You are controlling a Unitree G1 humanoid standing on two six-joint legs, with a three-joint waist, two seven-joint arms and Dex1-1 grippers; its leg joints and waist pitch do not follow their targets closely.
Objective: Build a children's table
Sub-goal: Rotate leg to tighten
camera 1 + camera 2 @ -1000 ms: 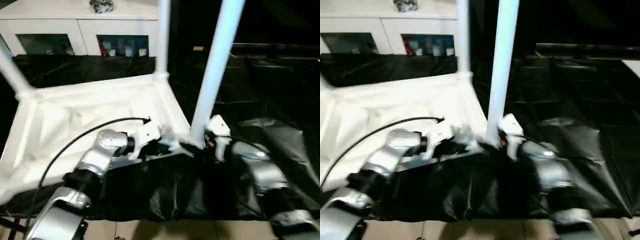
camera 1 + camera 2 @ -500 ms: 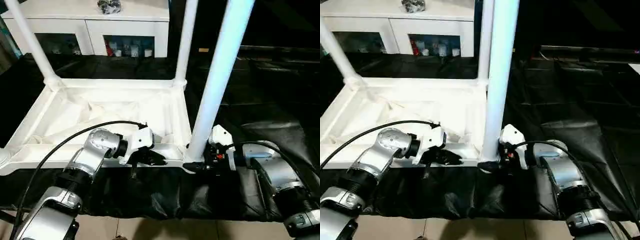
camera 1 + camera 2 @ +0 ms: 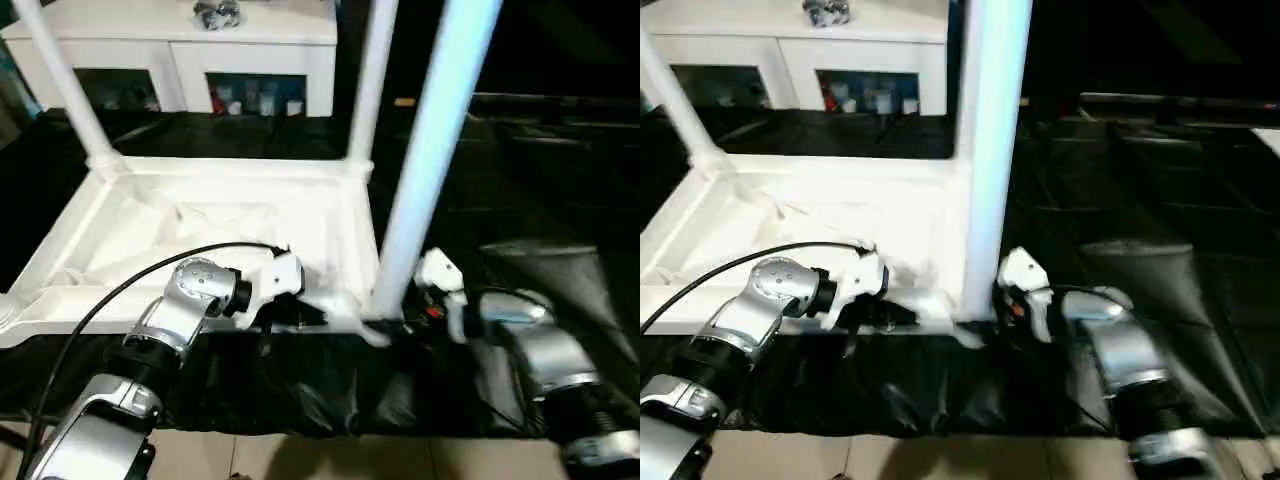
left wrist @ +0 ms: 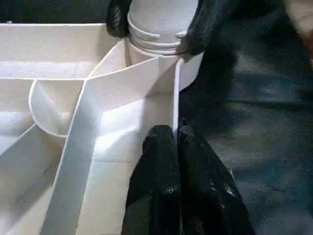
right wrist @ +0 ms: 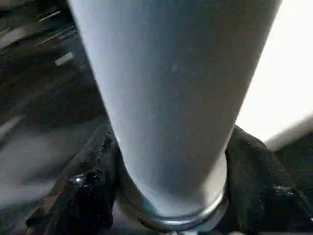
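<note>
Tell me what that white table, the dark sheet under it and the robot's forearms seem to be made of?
The children's table looks like moulded white plastic: thin ribs underneath, smooth seamless legs with a soft sheen. The black sheet looks like thin plastic film, creased and glossy where light catches it. The forearms look like brushed or painted metal, silver with bright highlights, though coated plastic can't be ruled out.

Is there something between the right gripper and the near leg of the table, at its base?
Nothing visible. The right gripper has its black fingers on both sides of the leg, just above the corner socket of the upturned table top.
</note>
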